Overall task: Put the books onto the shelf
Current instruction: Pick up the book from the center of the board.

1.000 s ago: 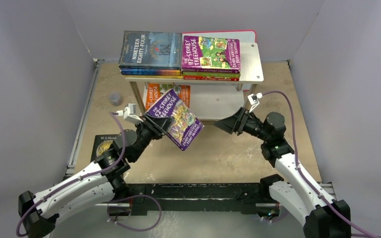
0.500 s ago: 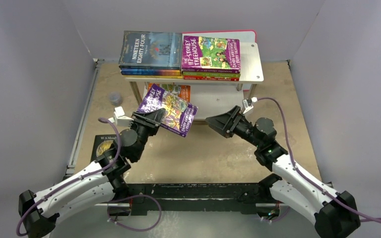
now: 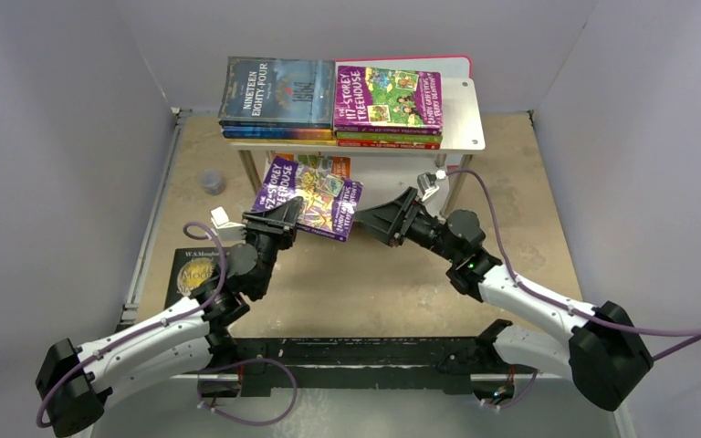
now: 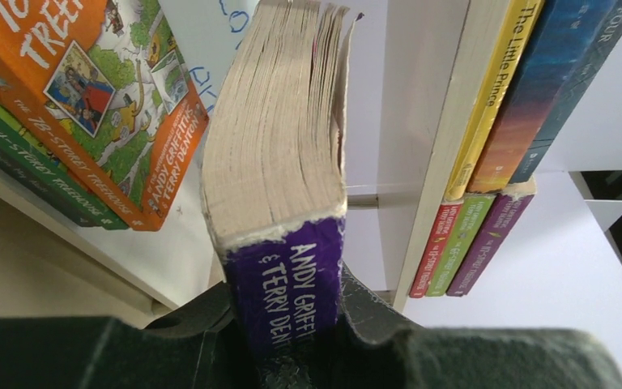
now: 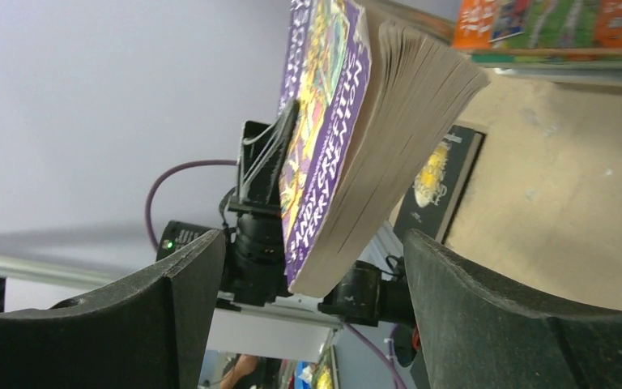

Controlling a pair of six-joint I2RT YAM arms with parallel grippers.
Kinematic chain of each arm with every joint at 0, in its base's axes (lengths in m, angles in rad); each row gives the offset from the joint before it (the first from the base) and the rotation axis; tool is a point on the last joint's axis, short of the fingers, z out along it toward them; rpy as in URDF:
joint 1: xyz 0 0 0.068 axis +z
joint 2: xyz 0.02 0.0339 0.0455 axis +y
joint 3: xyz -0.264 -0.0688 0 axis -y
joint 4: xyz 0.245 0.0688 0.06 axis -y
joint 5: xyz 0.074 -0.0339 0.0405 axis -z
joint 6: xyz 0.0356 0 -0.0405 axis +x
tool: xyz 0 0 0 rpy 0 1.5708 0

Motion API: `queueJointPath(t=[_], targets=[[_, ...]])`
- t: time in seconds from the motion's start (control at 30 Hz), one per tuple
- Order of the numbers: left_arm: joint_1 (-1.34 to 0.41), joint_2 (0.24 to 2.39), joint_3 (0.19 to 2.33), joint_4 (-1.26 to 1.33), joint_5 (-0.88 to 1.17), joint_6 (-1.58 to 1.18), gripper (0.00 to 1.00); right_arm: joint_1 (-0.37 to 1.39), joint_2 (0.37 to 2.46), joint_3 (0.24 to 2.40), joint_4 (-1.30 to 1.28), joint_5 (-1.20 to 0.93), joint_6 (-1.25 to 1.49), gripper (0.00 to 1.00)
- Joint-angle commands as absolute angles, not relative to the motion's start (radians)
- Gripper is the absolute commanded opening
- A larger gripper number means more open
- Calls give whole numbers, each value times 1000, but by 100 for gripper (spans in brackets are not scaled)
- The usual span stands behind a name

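Note:
My left gripper (image 3: 278, 219) is shut on the spine end of a purple Treehouse book (image 3: 310, 196), held just in front of the shelf's lower tier (image 3: 392, 187). In the left wrist view the book (image 4: 279, 162) stands edge-on between the jaws (image 4: 291, 324). My right gripper (image 3: 365, 222) is open, right of the book's free edge and apart from it. The right wrist view shows that book (image 5: 348, 138) beyond my wide jaws (image 5: 312, 251). Two stacks of books (image 3: 278, 91) (image 3: 388, 96) lie on the shelf's top board (image 3: 464, 123). An orange book (image 3: 338, 166) lies on the lower tier.
A black paperback (image 3: 192, 272) lies on the table by the left arm. A small grey cup (image 3: 211, 182) stands left of the shelf. A pink-edged white board (image 3: 456, 62) sits behind the shelf. A thin shelf leg (image 3: 456, 187) stands near my right wrist.
The left arm has carried the purple book up and back toward the lower tier and laid it flatter. The right arm has swung left, close to the book's edge.

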State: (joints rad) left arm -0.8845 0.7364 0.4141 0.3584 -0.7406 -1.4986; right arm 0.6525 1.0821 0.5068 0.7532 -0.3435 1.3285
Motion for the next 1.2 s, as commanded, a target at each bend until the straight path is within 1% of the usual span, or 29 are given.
queueJointPath(t=[0.0,0.1,0.3,0.33,0.57,0.77,0.83,0.9,0.93,0.97,1.03,1.1,1.13,1.17], targets=[[-882,717,423,551,-771,-1540,0,678,1091,567,876,-365,1313,81],[-883,725,418,576,-766,-1548,0,705,1108,591,789,-339,1301,84],[-882,729,385,625,-777,-1579,0,749,1162,631,798,-339,1286,83],[-883,727,378,636,-778,-1583,0,753,1171,632,808,-339,1291,82],[-883,724,326,705,-781,-1588,0,755,1227,630,852,-320,1340,62],[-883,730,276,773,-765,-1598,0,755,1248,624,852,-271,1388,42],[-882,738,254,809,-763,-1600,0,756,1253,618,867,-256,1397,29],[-884,740,242,811,-767,-1597,0,756,1252,611,886,-245,1387,5],[-883,735,242,789,-769,-1597,12,756,1249,611,885,-242,1371,0],[-883,726,245,755,-771,-1592,26,755,1244,616,871,-241,1347,0],[-882,698,250,681,-775,-1563,47,756,1236,620,839,-247,1310,0],[-880,661,255,598,-775,-1531,64,749,1225,620,858,-248,1287,0],[-879,640,257,562,-767,-1505,69,747,1217,625,849,-243,1260,0],[-876,621,262,516,-759,-1481,72,744,1216,633,838,-240,1238,0]])
